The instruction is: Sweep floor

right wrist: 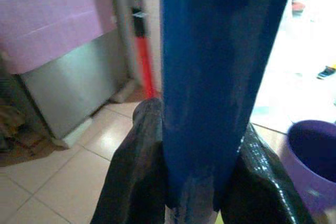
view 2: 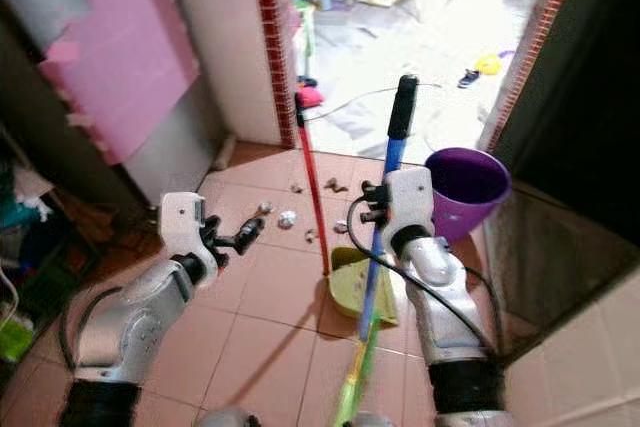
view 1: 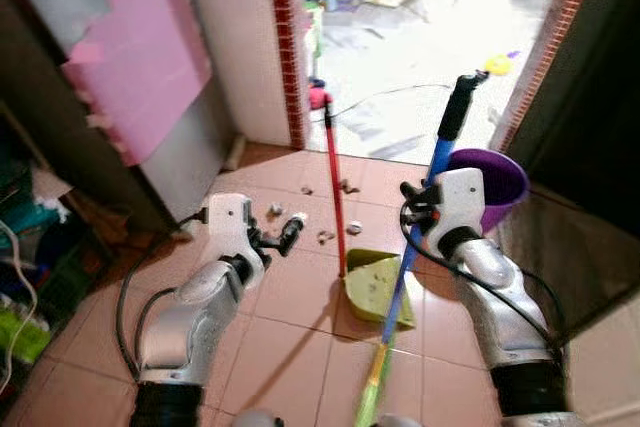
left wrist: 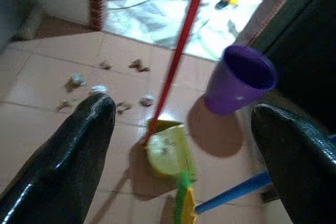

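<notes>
Right gripper [view 2: 378, 209] clamped on smooth blue broom handle [view 2: 388, 172], left gripper [view 1: 288, 235] spread empty, green plastic dustpan [view 1: 372, 285] with red stick, crumpled scraps [view 1: 325, 236] on terracotta tiles [view 1: 290, 297], round purple bucket [view 1: 500, 179]

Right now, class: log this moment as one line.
right claw: shut on broom | left claw: open, idle | dustpan: on floor | scraps: unswept

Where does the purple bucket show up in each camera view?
Left eye: purple bucket at right, behind the right gripper.
Right eye: right of centre.
Left wrist: upper right.
Right wrist: lower right corner.
Shared landmark: red dustpan handle.
</notes>
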Robot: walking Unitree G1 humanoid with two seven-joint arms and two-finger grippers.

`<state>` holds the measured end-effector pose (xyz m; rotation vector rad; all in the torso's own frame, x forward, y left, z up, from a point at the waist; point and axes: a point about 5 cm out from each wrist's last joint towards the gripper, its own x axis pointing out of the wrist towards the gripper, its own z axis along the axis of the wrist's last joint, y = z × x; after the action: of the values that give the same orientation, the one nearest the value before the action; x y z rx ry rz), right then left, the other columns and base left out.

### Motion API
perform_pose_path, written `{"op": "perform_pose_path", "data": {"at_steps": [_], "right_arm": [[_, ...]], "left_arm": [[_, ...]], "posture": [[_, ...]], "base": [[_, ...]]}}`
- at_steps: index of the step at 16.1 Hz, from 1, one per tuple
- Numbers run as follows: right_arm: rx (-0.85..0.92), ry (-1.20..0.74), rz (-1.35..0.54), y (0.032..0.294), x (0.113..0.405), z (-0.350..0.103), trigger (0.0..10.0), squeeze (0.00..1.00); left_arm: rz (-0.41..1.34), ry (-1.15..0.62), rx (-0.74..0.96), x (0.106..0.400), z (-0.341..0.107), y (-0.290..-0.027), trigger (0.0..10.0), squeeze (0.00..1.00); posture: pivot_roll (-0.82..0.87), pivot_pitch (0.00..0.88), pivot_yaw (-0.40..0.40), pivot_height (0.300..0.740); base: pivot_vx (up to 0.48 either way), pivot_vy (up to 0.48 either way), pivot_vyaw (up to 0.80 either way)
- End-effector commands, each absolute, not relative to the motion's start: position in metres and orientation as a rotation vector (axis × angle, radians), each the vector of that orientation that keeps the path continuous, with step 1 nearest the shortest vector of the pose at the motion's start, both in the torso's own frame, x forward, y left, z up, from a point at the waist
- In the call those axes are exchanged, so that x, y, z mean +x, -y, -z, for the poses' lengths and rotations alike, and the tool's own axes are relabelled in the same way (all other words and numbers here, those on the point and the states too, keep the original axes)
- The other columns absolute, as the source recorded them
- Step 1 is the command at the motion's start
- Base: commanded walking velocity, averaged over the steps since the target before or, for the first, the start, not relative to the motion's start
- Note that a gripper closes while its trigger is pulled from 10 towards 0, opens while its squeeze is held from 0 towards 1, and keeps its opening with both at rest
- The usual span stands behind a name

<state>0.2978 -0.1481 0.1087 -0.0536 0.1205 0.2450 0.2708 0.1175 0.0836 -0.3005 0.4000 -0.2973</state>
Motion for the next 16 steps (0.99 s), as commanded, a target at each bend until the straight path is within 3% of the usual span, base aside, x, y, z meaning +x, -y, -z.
{"op": "perform_pose_path", "data": {"at_steps": [1,3,8,11,16], "right_arm": [[-0.052,-0.063,-0.241,0.148,0.3,-0.121,10.0,0.0],[-0.057,-0.058,-0.241,0.149,0.301,-0.122,10.0,0.0],[-0.161,0.009,-0.231,0.151,0.303,-0.128,10.0,0.0],[-0.25,0.033,-0.256,0.151,0.303,-0.126,10.0,0.0],[-0.213,0.002,-0.219,0.15,0.292,-0.105,10.0,0.0]], "left_arm": [[0.296,-0.391,-0.287,0.273,-0.087,-0.118,10.0,0.0],[0.297,-0.388,-0.269,0.273,-0.087,-0.116,10.0,0.0],[0.373,-0.441,-0.263,0.268,-0.082,-0.11,10.0,0.0],[0.466,-0.49,-0.181,0.265,-0.075,-0.108,10.0,0.0],[0.321,-0.457,-0.159,0.269,-0.068,-0.13,10.0,0.0]], "posture": [[-0.12,0.0,0.069,0.74],[-0.12,0.0,0.069,0.74],[-0.12,0.0,0.059,0.74],[-0.08,0.0,0.003,0.74],[-0.12,0.0,0.056,0.74]], "base": [[0.0,0.0,-0.8],[0.0,0.0,-0.66],[0.0,0.0,0.0],[0.0,0.0,0.0],[0.0,0.0,0.0]]}}
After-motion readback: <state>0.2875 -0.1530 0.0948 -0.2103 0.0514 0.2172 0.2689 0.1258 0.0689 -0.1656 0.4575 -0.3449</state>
